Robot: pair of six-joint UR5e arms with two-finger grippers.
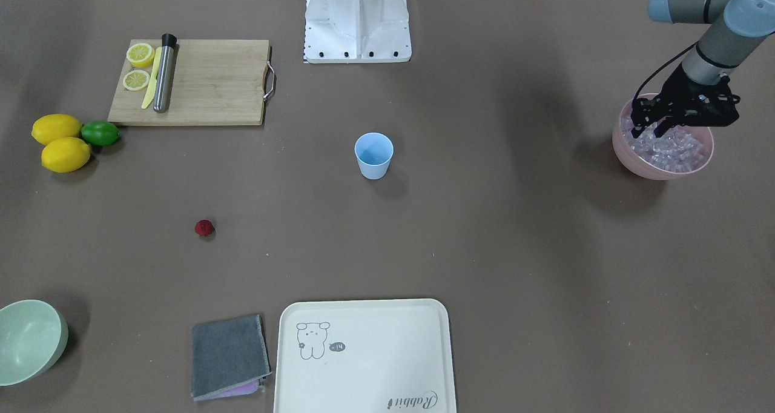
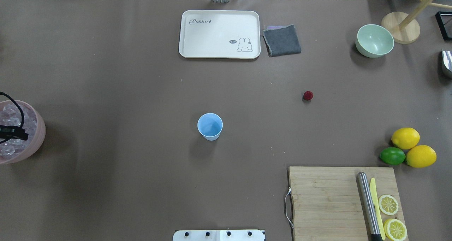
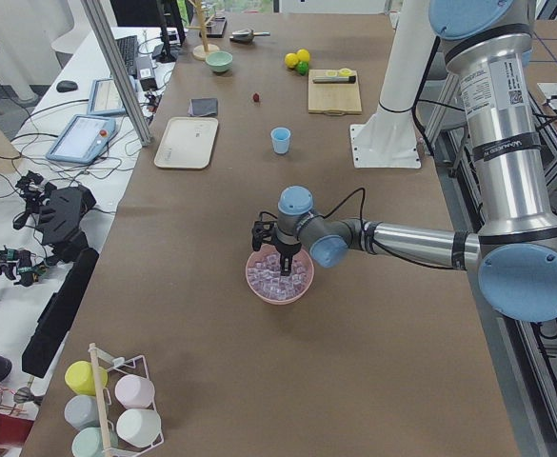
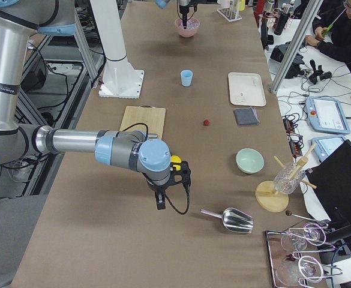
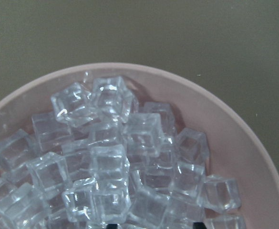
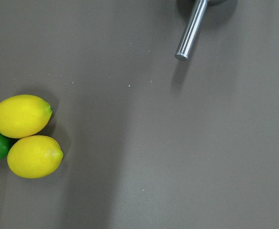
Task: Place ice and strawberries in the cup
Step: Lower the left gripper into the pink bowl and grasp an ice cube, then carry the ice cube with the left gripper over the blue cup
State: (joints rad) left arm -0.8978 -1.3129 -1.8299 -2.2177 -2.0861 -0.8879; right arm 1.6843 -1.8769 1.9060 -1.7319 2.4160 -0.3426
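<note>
Many ice cubes just beneath spread left claw, in pink bowl

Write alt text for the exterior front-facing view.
The left pincer reaches into a pink bowl of ice at the view's right edge. An empty light-blue cup stands mid-table; a small strawberry lies apart, toward the view's left.

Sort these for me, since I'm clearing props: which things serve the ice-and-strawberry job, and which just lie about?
Job: ice, pink bowl holding it, strawberry, cup.
Lying about: lemons, lime, cutting board, tray, grey cloth, green bowl, scoop.
</note>
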